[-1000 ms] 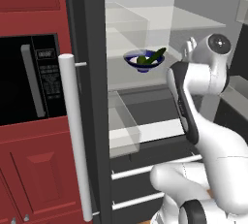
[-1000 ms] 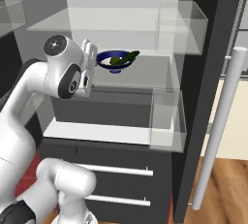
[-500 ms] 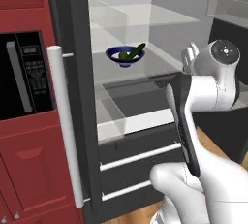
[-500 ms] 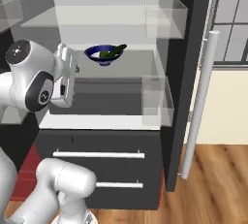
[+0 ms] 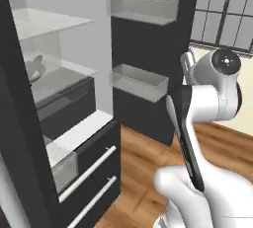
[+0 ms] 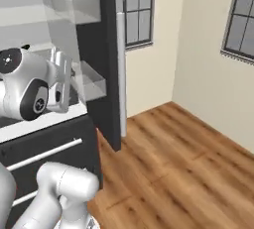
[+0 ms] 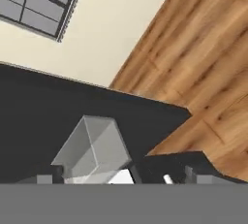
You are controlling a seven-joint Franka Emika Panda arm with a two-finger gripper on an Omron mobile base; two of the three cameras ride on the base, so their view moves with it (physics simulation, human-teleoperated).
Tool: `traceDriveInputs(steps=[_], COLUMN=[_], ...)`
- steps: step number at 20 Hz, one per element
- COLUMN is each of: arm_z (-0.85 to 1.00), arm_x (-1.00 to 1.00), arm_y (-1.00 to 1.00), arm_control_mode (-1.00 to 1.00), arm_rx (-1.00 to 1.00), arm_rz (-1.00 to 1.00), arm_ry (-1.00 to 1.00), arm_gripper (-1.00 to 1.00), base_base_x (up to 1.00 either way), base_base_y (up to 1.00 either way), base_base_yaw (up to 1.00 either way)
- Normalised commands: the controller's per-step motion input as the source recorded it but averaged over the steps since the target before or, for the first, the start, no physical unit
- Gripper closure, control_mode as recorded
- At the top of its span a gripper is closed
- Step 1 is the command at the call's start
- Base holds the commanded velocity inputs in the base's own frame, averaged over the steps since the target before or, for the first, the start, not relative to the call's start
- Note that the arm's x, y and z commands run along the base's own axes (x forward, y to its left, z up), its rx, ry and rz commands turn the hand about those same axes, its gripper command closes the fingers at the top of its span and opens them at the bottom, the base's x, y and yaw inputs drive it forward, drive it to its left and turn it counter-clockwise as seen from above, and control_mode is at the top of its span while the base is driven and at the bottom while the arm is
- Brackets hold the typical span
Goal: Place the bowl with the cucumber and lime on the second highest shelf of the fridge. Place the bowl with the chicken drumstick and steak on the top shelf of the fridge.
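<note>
Open, empty gripper [image 6: 63, 82] raised beside the open fridge [image 5: 59, 123], near its clear door bins [image 5: 138, 81], above wooden floor [image 6: 173, 163].

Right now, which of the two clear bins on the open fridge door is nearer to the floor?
The lower door bin, hanging beneath the upper door bin, which sits near the door's top edge.

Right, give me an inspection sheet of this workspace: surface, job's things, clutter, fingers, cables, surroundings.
Surface: wooden floor, brown planks.
Job's things: fridge stands open, with glass shelves inside; clear door bins hold nothing.
Clutter: nothing seen.
Fingers: open, holding nothing, near the fridge door.
Cables: nothing seen.
Surroundings: cream wall, gridded windows, silver bar handle on the door's edge.
</note>
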Motion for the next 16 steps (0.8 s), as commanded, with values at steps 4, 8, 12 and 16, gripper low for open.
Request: traceDriveInputs(steps=[4, 8, 12, 16], arm_z=[0.00, 0.00, 0.00, 0.00], arm_x=[0.00, 0.00, 0.00, 0.00], arm_y=[0.00, 0.00, 0.00, 0.00], arm_control_mode=[1.00, 1.00, 1.00, 1.00], arm_rx=[0.00, 0.00, 0.00, 0.00], arm_rz=[0.00, 0.00, 0.00, 0.00], arm_ry=[0.00, 0.00, 0.00, 0.00], arm_gripper=[-1.00, -1.00, -1.00, -1.00], base_base_x=[0.00, 0.00, 0.00, 0.00], base_base_y=[0.01, 0.00, 0.00, 0.00], base_base_yaw=[-0.98, -0.96, -0.95, -0.95])
